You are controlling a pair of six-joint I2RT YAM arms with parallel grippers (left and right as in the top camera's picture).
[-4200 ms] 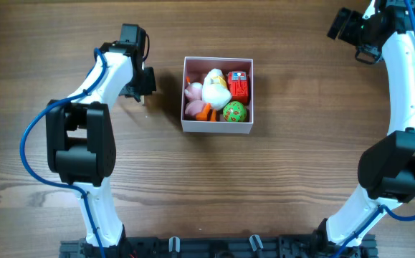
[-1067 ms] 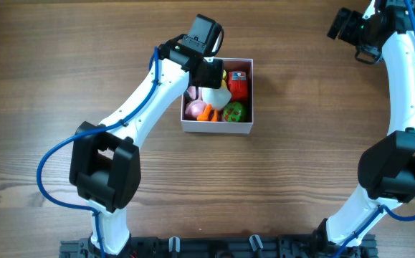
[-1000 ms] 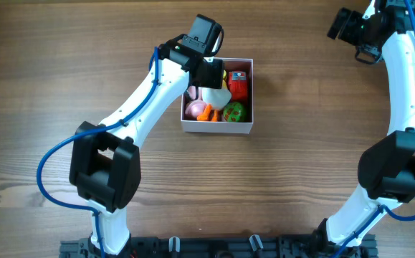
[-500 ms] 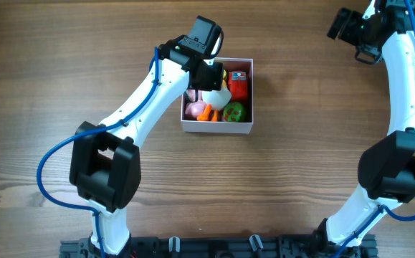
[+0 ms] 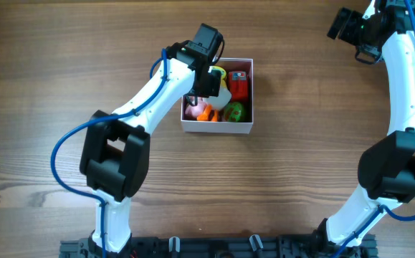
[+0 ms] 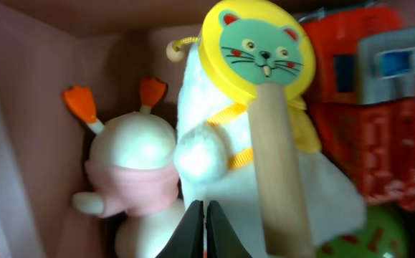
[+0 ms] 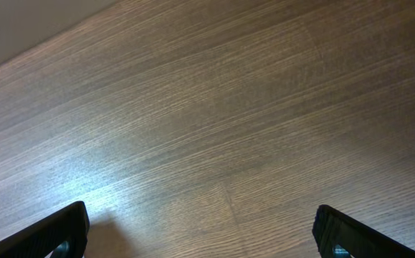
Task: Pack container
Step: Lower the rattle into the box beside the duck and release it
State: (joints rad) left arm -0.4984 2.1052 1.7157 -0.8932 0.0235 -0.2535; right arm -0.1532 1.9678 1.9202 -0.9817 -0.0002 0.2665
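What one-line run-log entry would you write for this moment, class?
stage: packing | container: toys inside | left jaws: shut, nothing visibly held, above white plush | right jaws: open, above table

Overhead view: even light, sharp. Left wrist view: close-range blur. Right wrist view: soft glare on the brown wooden table [image 7: 99,188], near left.

container [image 5: 218,129]: white walls, pink inside | cat disc [image 6: 258,47]: yellow rim, mint face | table [image 5: 300,165]: brown woodgrain
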